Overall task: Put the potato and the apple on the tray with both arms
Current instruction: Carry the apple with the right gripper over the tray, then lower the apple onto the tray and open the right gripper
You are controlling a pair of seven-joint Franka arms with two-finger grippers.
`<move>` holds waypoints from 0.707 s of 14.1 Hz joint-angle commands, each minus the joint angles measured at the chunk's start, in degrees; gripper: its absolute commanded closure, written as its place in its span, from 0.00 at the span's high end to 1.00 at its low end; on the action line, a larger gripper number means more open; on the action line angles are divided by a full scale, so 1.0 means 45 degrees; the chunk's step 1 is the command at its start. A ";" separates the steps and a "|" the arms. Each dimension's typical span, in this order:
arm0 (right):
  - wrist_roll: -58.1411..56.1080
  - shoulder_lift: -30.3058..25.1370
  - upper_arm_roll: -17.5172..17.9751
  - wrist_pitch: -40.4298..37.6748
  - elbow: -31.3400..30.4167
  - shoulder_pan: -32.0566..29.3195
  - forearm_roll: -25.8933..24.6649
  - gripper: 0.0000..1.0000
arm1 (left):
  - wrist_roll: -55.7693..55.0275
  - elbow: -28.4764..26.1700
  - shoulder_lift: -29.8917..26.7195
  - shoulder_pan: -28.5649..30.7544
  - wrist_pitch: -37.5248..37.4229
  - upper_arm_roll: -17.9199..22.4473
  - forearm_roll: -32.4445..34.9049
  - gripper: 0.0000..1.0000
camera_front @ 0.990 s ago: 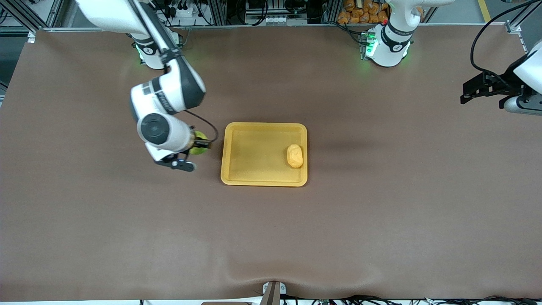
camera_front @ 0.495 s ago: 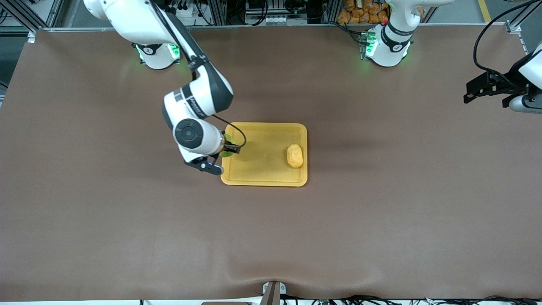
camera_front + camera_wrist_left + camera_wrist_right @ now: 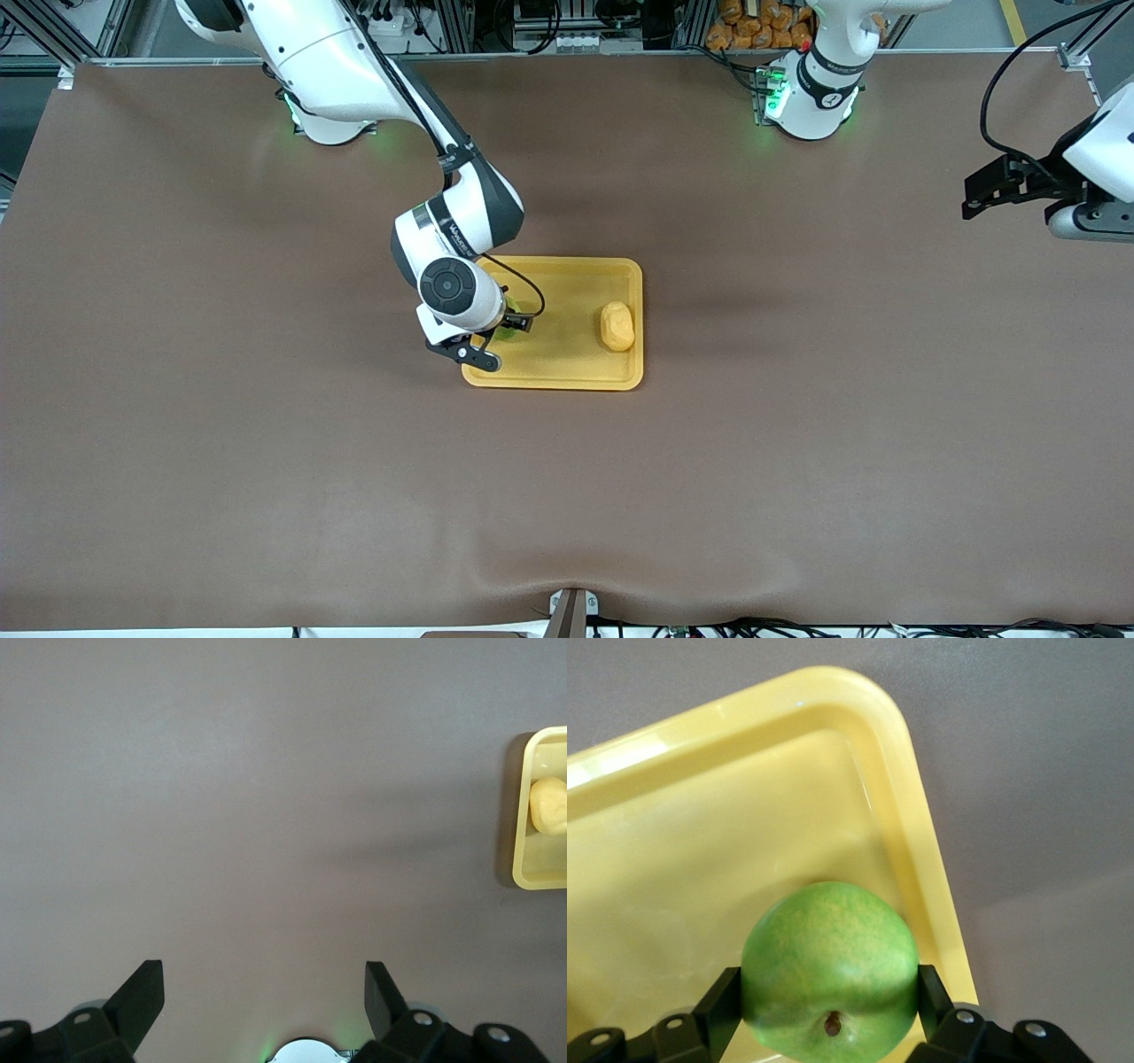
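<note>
The yellow tray (image 3: 567, 377) lies mid-table. The potato (image 3: 617, 325) lies in it at the end toward the left arm; it also shows in the left wrist view (image 3: 549, 804). My right gripper (image 3: 828, 992) is shut on the green apple (image 3: 829, 970) and holds it over the tray's end toward the right arm (image 3: 700, 859). In the front view the right gripper (image 3: 507, 326) mostly hides the apple (image 3: 509, 331). My left gripper (image 3: 261, 992) is open and empty, raised over bare table at the left arm's end, where that arm waits (image 3: 1010, 186).
The brown table top (image 3: 354, 461) stretches around the tray. Orange items (image 3: 753, 27) sit past the table's edge near the left arm's base.
My right gripper has carried the apple from bare table beside the tray to over the tray's end toward the right arm. The left arm has barely shifted.
</note>
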 commanded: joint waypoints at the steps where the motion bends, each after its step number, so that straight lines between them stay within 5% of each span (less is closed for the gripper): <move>1: 0.0326 0.0157 -0.0131 -0.0120 0.0335 0.0133 0.0259 0.00 | -0.0031 0.0112 -0.0028 0.0071 -0.0139 -0.0057 0.0114 1.00; 5: 0.0523 0.0333 -0.0131 0.0037 0.0257 0.0133 0.0240 0.06 | -0.0011 0.0092 -0.0067 0.0169 -0.0119 0.0021 -0.0237 1.00; 8: 0.0678 0.0411 -0.0131 0.0037 0.0276 0.0152 0.0221 1.00 | -0.0011 0.0073 -0.0086 0.0344 -0.0119 0.0041 -0.0374 1.00; 10: 0.0776 0.0334 -0.0151 -0.0100 0.0334 0.0152 0.0220 1.00 | -0.0011 0.0054 -0.0067 0.0364 -0.0119 0.0060 -0.0589 1.00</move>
